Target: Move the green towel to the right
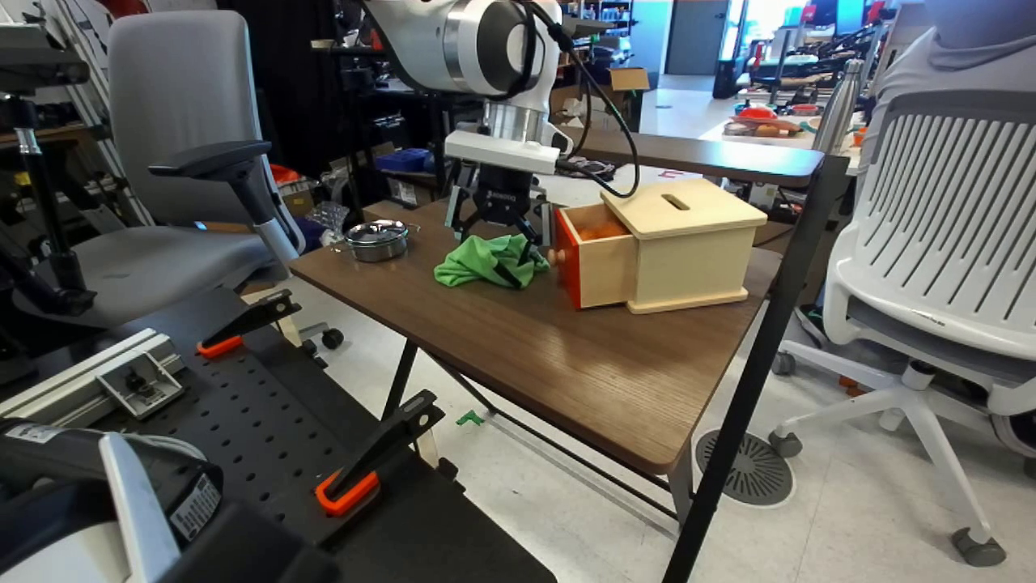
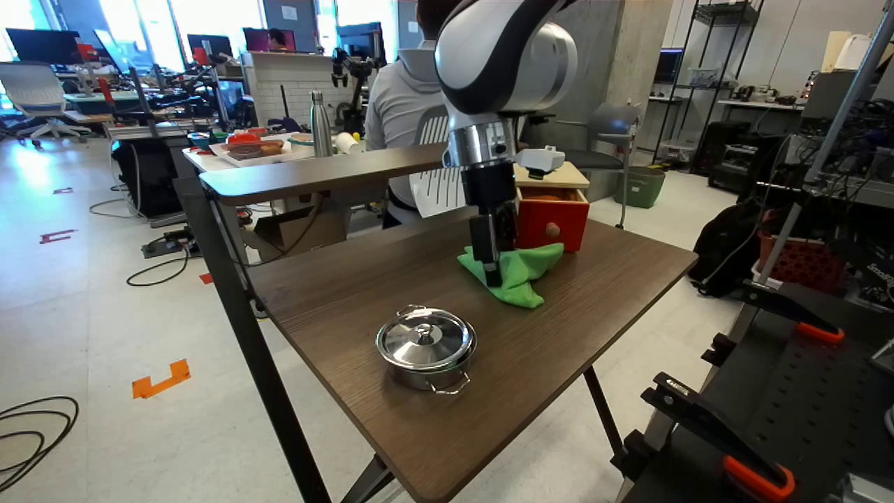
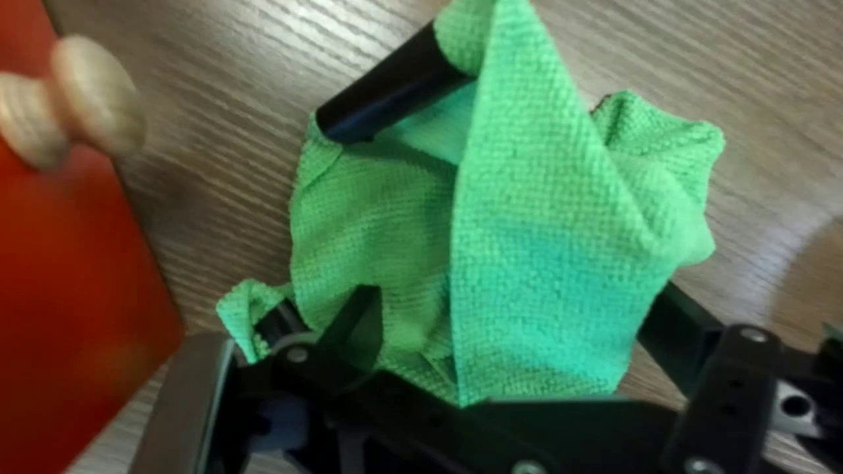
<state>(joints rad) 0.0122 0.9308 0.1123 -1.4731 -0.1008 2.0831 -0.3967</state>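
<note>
- Two fingers (image 3: 685, 336) of my gripper (image 3: 517, 306) are spread well apart, with cloth showing between them; I hold nothing.
- Below me, the green towel (image 2: 520, 272) lies rumpled on the brown table (image 1: 526, 348), between the pot and the box; I cannot tell whether my fingers touch it.
- One broad fold runs up the towel in my wrist view, and a black piece (image 3: 395, 92), partly covered by cloth, pokes out; I cannot tell what it is.
- Just beside the towel is the red-fronted drawer (image 2: 534, 234), its round knob (image 3: 99, 95) facing the cloth.
- That drawer stands partway out of the pale wooden box (image 1: 696, 259), with something orange (image 1: 600, 231) inside.
- Apart from the towel, a metal pot (image 2: 424, 342) stands with its lid on, in both exterior views.
</note>
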